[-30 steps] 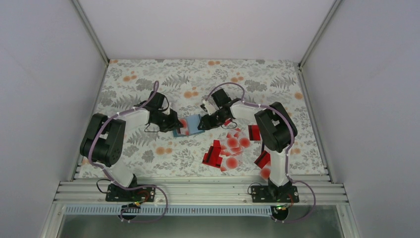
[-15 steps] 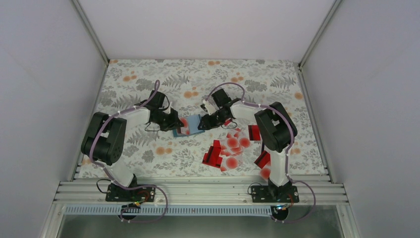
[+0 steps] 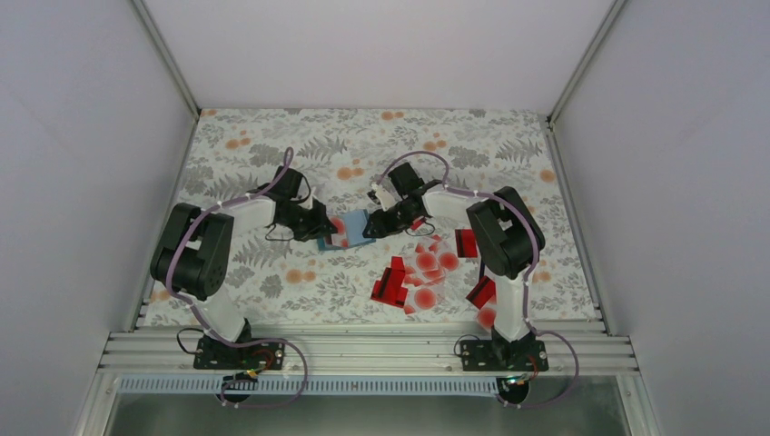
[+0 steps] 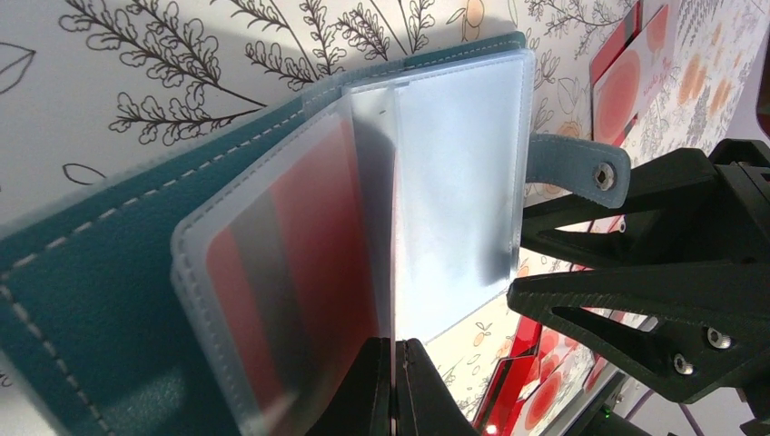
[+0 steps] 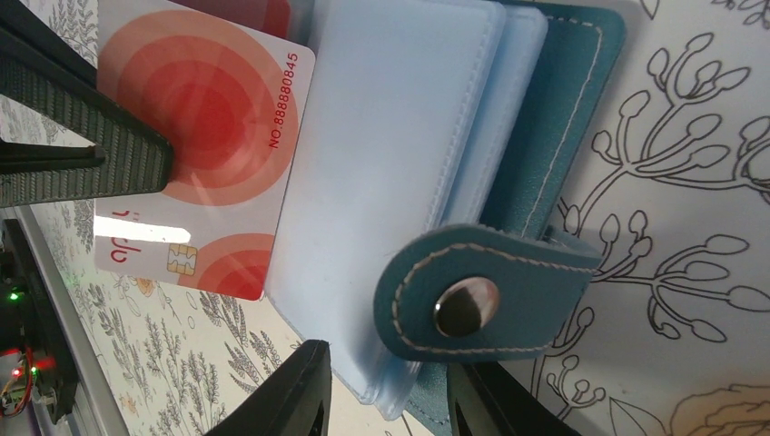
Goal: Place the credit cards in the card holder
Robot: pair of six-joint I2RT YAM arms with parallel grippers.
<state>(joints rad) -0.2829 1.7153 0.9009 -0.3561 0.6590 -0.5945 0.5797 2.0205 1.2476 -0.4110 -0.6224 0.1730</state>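
On my overhead feed the flat, squarish teal-blue card holder point(image 3: 352, 229) lies open on the leaf-printed surface point(image 3: 272, 145), between the two arms. The left gripper point(image 4: 395, 386) is clenched on a pale credit card with a red dot, and a red card with a dark stripe point(image 4: 291, 291) shows through the sleeve beside it. The right gripper point(image 5: 386, 363) has its jaws partly apart astride the sleeve stack and the snap tab point(image 5: 472, 295); I cannot tell whether it is squeezing them. The pale card with a red dot point(image 5: 209, 136) is over the holder, held in the left gripper's fingers. The loose red and pale credit cards point(image 3: 418, 272) lie scattered nearer the right arm's base, apart from the holder.
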